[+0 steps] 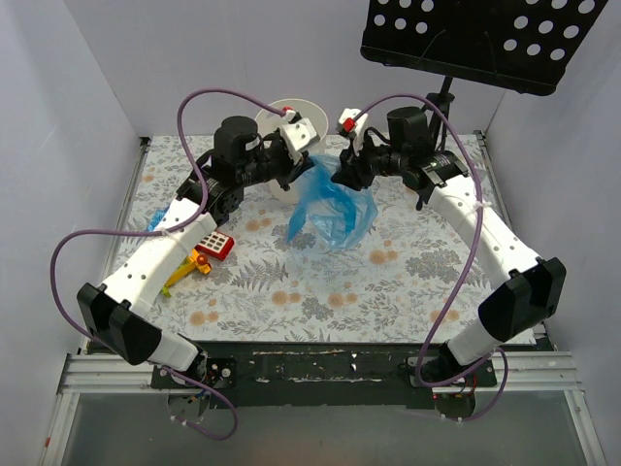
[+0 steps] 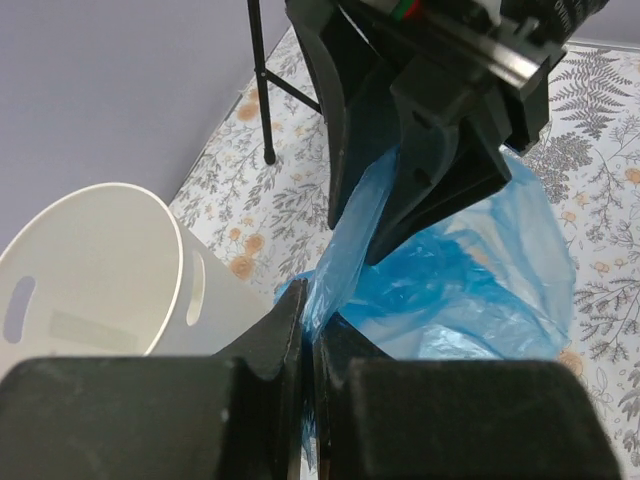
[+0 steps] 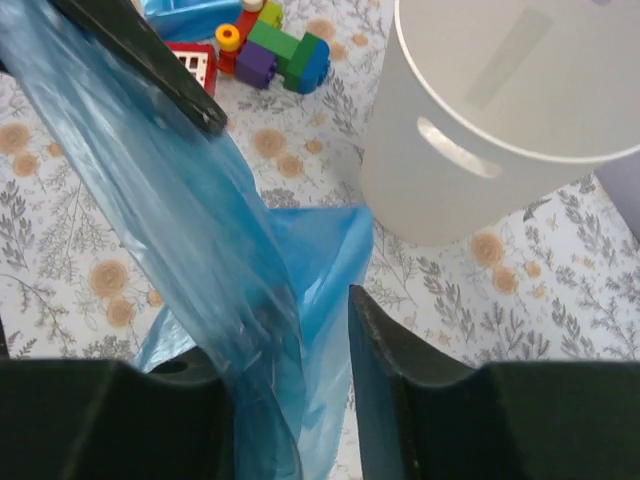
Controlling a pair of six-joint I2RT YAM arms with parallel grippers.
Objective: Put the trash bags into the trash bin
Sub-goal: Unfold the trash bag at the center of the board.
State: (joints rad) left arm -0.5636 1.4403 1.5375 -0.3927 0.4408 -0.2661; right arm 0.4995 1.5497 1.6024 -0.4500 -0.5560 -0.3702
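Note:
A translucent blue trash bag [image 1: 332,209] hangs unfolded between my two grippers, above the table's middle. My left gripper [image 1: 297,163] is shut on its upper edge; in the left wrist view the film [image 2: 450,290] is pinched between the closed jaws [image 2: 308,325]. My right gripper [image 1: 345,177] is open with the film [image 3: 200,230] draped between its jaws [image 3: 285,330] and over the left finger. The cream-white trash bin [image 1: 291,115] stands upright just behind the left gripper, partly hidden; it also shows in the left wrist view [image 2: 100,270] and the right wrist view [image 3: 500,120].
Multicoloured toy blocks [image 1: 209,248] lie at the left of the table, also seen in the right wrist view [image 3: 280,55]. A black perforated music stand [image 1: 485,39] rises at the back right, its pole [image 2: 262,90] standing on the floral tablecloth. White walls enclose the table.

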